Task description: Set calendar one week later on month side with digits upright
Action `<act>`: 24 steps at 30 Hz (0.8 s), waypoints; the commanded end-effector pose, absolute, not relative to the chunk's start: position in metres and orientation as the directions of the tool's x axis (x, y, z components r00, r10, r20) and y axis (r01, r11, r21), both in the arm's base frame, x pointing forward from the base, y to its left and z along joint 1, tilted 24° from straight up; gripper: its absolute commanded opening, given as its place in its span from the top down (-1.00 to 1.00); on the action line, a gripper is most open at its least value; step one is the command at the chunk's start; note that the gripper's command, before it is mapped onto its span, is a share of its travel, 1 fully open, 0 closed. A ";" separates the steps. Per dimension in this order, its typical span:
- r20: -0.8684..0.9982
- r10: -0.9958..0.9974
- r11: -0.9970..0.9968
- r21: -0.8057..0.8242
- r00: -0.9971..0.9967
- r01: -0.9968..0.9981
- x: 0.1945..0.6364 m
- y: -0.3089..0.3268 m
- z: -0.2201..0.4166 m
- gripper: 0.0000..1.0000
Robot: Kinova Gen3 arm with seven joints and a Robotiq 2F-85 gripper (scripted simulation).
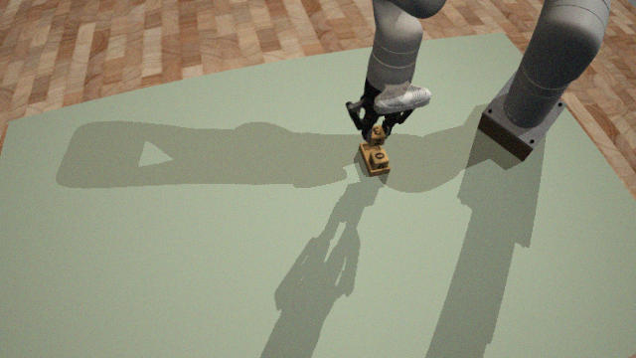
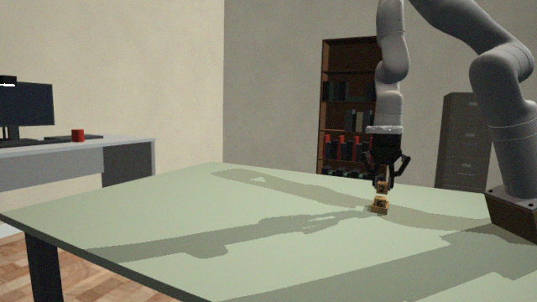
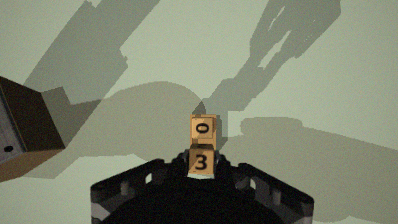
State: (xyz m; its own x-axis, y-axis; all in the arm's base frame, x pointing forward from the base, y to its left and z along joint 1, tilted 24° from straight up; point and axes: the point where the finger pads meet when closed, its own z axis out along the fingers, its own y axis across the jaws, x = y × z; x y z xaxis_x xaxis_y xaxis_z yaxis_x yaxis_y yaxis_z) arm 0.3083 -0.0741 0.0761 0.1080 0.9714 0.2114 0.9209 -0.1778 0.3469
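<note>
Had the raised cube (image 1: 378, 135) (image 2: 382, 187) (image 3: 201, 162) clamped in the tool (image 1: 378, 132) (image 2: 383, 184) (image 3: 201, 156), apart from the tray (image 1: 365, 156) (image 2: 379, 210) (image 3: 203, 115); showed a 2 to the exterior view and a 3 on top; beyond it in the wrist view, saw the seated cube (image 1: 379, 158) (image 2: 380, 203) (image 3: 203, 128) in the tray, 6 toward the exterior view, 0 on top; found the tray on the surface (image 1: 199, 239) (image 2: 168, 189) (image 3: 200, 40); could not read any month's name or confirm the calendar side; judged the step as returning a cube, perhaps after turning it; needed to check the date and face, align with the vacant end, lower without snagging the rim or neighbour, then release; farther off, saw a bookcase (image 2: 325, 54) and wall.
</note>
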 end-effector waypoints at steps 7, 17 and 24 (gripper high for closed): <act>0.217 0.968 -0.194 0.344 0.124 0.919 0.310 -0.075 0.076 0.47; 0.218 0.968 -0.195 0.347 0.123 0.917 0.311 -0.074 0.076 0.47; 0.220 0.968 -0.194 0.352 0.120 0.916 0.314 -0.073 0.073 0.47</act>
State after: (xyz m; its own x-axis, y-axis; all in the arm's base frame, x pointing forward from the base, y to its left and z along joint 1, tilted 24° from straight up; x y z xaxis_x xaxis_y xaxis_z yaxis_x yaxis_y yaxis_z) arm 0.3102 -0.0744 0.0744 0.1187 0.9692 0.2160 0.9182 -0.1899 0.3476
